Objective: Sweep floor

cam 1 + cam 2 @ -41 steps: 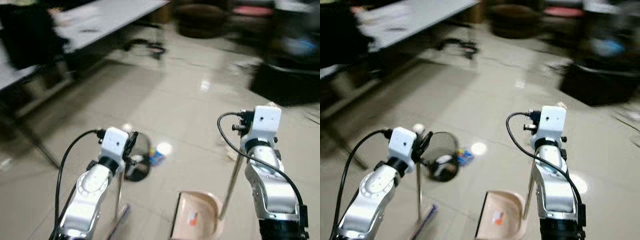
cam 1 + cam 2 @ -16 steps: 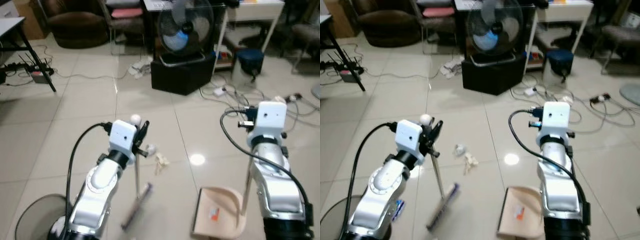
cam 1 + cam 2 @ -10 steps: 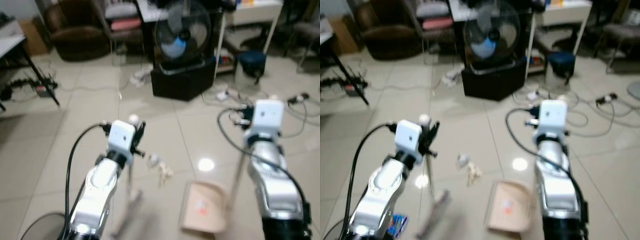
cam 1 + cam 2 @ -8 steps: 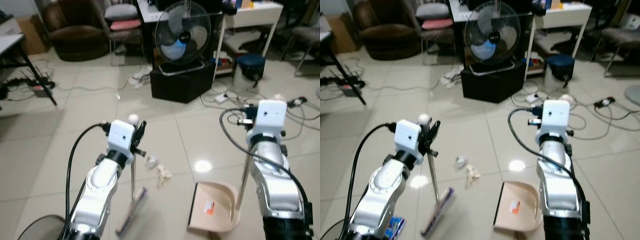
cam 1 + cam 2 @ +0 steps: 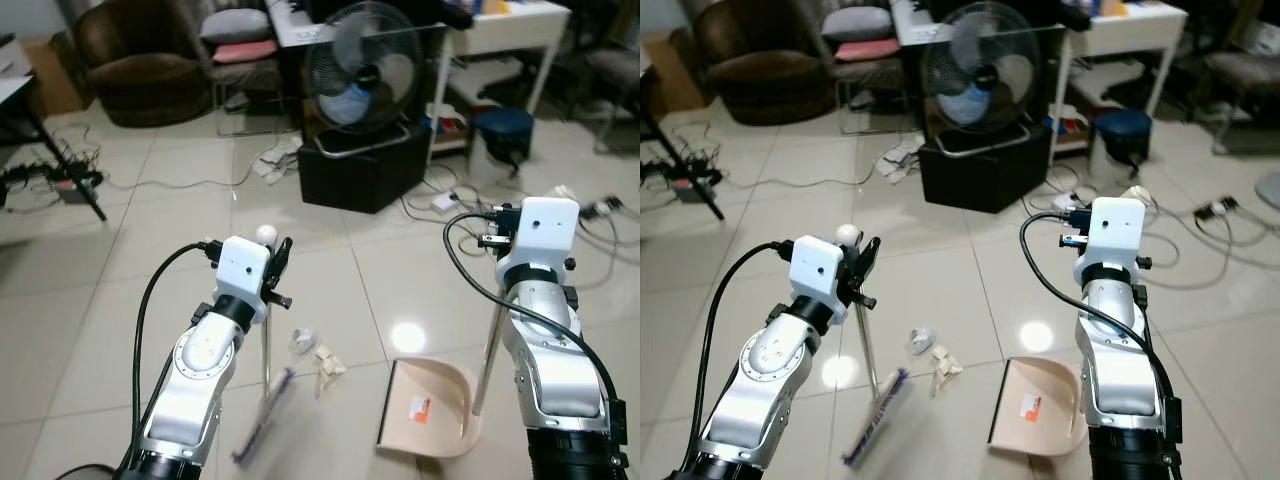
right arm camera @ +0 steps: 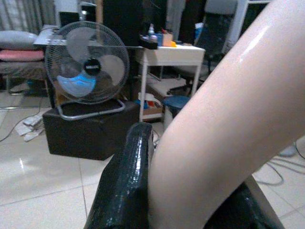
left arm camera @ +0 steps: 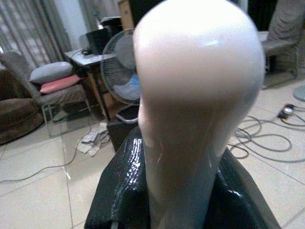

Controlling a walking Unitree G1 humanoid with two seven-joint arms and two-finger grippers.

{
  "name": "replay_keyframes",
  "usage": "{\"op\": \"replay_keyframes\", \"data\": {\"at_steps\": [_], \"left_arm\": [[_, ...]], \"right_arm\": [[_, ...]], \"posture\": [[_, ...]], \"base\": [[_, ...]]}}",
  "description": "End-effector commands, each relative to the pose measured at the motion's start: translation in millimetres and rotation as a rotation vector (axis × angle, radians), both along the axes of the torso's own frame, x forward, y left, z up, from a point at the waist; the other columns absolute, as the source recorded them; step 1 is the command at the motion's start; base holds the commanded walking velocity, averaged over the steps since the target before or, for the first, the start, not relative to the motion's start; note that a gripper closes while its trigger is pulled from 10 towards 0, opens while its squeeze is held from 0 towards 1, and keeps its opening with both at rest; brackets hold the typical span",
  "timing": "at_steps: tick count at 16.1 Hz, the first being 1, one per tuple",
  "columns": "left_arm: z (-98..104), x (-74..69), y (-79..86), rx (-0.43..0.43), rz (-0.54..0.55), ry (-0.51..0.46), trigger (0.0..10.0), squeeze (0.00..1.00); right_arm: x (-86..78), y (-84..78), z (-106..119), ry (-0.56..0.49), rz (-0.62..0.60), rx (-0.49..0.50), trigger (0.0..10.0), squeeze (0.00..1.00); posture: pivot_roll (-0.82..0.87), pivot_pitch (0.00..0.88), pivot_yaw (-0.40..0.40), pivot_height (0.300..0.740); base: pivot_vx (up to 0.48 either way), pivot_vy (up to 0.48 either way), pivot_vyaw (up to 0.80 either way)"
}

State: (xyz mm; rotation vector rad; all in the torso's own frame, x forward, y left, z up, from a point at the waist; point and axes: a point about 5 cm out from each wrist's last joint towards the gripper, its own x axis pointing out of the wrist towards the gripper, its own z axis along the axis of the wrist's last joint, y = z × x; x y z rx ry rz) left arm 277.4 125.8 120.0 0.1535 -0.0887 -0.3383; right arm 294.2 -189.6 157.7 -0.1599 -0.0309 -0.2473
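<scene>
A tiled room seen from the robot's head, looking down over both silver arms. The left gripper (image 5: 272, 272) has its jaws clenched on the thin metal handle of a broom (image 5: 266, 352), just under the handle's rounded white knob, which sits above the jaws. From the jaws the handle drops almost straight down to the floor (image 5: 120, 300), and the brush head (image 5: 262, 432) trails low and towards the robot, resting on the tiles. Holding it near the top looks meant to give a long, upright swing.

The right gripper (image 6: 188, 200) has its jaws clamped around the pale upper grip of a long-handled dustpan (image 5: 425, 409). Its metal pole (image 5: 484, 356) runs down from the jaws to the beige pan, which lies flat on the floor below and a little inward of them, open mouth turned towards the broom. A small orange and white sticker is stuck on the pan.

The rubbish to be swept, a few crumpled bits of pale paper (image 5: 316, 353), lies on the floor between the two tools, just beyond the brush head and beside the pan's mouth. Pan and broom seem set on opposite sides of it so a short push from the broom would carry it in.

Further off stand a floor fan (image 5: 361, 78) on a black box (image 5: 363, 169), loose cables (image 5: 455, 190), a brown armchair (image 5: 130, 62) and a white table (image 5: 515, 20).
</scene>
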Motion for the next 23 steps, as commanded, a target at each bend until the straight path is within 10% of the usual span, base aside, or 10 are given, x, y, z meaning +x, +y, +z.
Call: {"op": "replay_keyframes", "data": {"at_steps": [1, 15, 23], "left_arm": [[7, 3.2, 9.2, 0.034, 0.027, -0.035, 10.0, 0.00], [6, 15.1, 18.7, 0.094, 0.134, -0.056, 10.0, 0.00], [-4, 36.9, 27.9, 0.082, 0.310, -0.056, 10.0, 0.00]], "right_arm": [[2.2, 9.7, 8, -0.040, 0.033, 0.042, 10.0, 0.00], [11.6, 10.9, 9, -0.079, 0.094, 0.001, 10.0, 0.00], [30.8, 12.2, 1, -0.123, 0.177, -0.058, 10.0, 0.00]], "posture": [[-0.09, 0.000, 0.065, 0.740], [-0.08, 0.000, 0.080, 0.740], [-0.03, 0.174, 0.123, 0.740]], "base": [[0.420, 0.000, 0.00], [0.325, 0.000, -0.17], [0.000, 0.000, 0.00]]}}
